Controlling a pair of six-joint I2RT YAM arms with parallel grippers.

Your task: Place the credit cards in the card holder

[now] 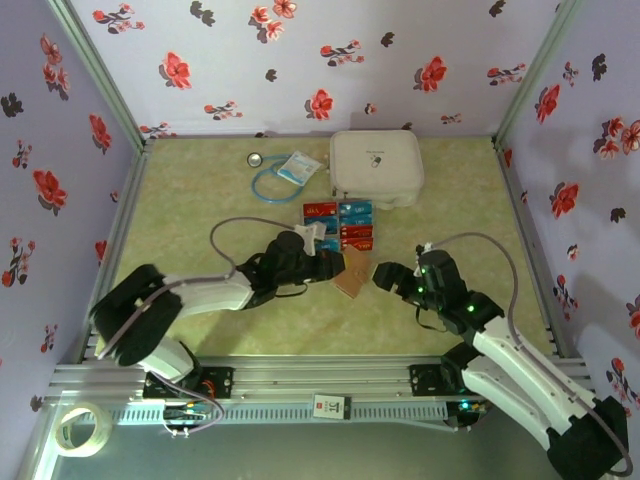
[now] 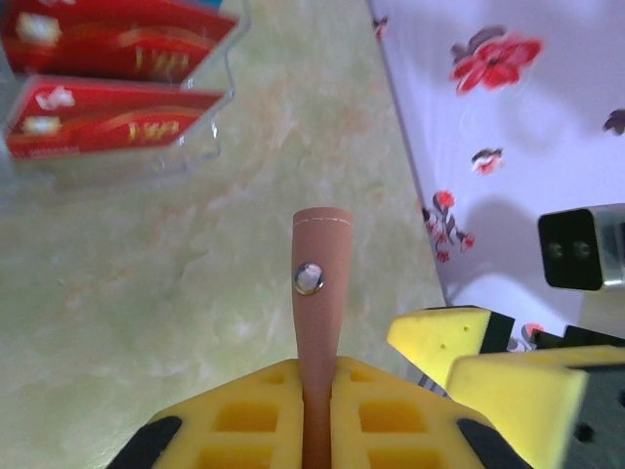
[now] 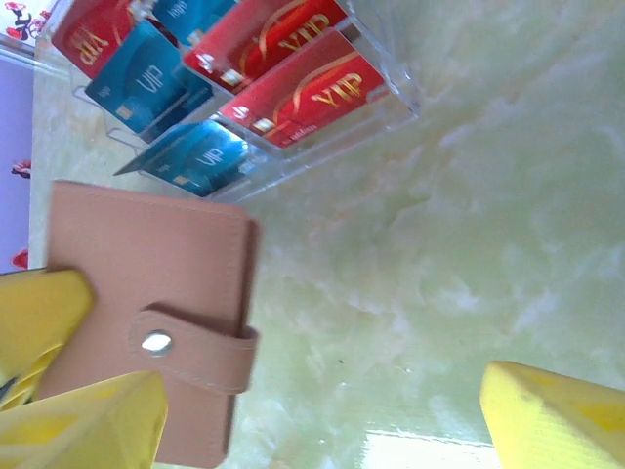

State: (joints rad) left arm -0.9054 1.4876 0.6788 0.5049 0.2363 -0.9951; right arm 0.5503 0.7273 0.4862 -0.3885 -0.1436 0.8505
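Note:
The card holder is a closed pinkish-brown wallet with a snap strap, held up off the table mid-front. My left gripper is shut on it; in the left wrist view the wallet's body runs between the yellow pads. My right gripper stands open just to its right, and the card holder lies beside its left finger, not clamped. The red and blue credit cards lie in clear plastic sleeves just behind, also seen as red credit cards and as mixed credit cards.
A white rounded zip case stands at the back. Left of it lie a small packet, a blue cord loop and a round metal piece. Flowered walls close three sides. A tape roll sits off the table, front left.

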